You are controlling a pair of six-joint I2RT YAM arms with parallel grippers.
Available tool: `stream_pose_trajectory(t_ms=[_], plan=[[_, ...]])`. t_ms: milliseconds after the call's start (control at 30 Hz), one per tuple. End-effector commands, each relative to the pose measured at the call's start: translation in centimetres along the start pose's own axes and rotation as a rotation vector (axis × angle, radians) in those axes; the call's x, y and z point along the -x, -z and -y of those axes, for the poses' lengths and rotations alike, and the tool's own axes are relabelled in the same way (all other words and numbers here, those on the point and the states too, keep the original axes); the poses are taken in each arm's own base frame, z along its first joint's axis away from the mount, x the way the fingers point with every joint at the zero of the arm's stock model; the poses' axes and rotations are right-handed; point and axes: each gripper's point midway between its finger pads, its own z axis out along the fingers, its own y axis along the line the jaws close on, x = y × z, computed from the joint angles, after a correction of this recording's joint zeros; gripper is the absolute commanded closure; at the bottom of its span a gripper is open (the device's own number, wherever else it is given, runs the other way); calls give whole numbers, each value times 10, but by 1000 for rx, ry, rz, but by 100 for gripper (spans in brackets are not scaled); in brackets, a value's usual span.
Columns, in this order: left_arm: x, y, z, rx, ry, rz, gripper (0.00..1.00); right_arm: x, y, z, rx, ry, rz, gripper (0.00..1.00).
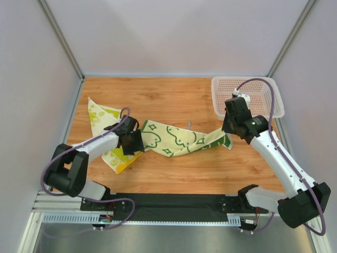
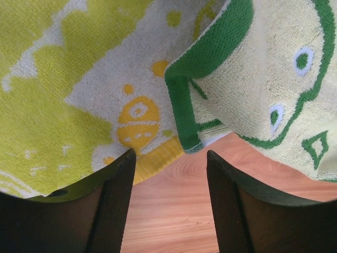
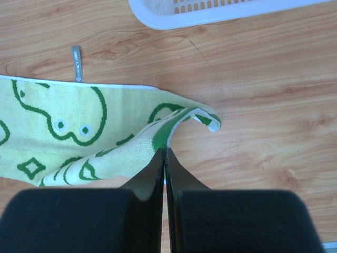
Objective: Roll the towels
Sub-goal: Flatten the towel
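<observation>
Two arms bend inward over the wooden table point(image 1: 174, 100): the left gripper point(image 1: 132, 141) hangs low with its fingers spread and nothing between them, at the left end of the pale yellow towel point(image 1: 179, 141), and the right gripper point(image 1: 228, 136) is pinched tight on that towel's right corner. Its long axis runs left to right across mid-table, rumpled, with dark green line drawings. The cream towel point(image 1: 100, 113), blotched lime-green, lies at the left, partly beneath the left gripper.
</observation>
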Motion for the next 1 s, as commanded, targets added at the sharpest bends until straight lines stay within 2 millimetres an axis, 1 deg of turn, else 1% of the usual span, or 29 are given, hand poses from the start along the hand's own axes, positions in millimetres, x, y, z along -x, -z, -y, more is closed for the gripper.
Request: stream_pose_trajectory(t_ms=[0,100,167,200,267,300,467,667,800,967], plan=[[19,4,19,-39,-5,51,37,6,0,-3,17,-16,30,100],[22,4,20,-29,-12,56,42,5,-2,-1,11,-12,27,100],[22,5,20,-17,-21,62,42,5,-3,-2,12,-13,28,100],[23,8,21,-11,-24,62,44,4,-4,-2,11,-10,22,100],[25,13,26,-19,-34,69,45,4,-4,-3,14,-10,22,100],[27,15,23,1,-36,81,45,4,-5,-3,15,-12,23,100],[35,18,24,33,-76,91,46,4,-7,-4,14,-6,19,100],[31,10,22,67,-93,45,46,2,-9,-4,14,-5,16,100],[24,3,20,85,-96,19,47,0,-10,-4,10,-2,11,99],[20,-3,19,92,-96,12,48,0,-11,-4,10,-2,11,100]])
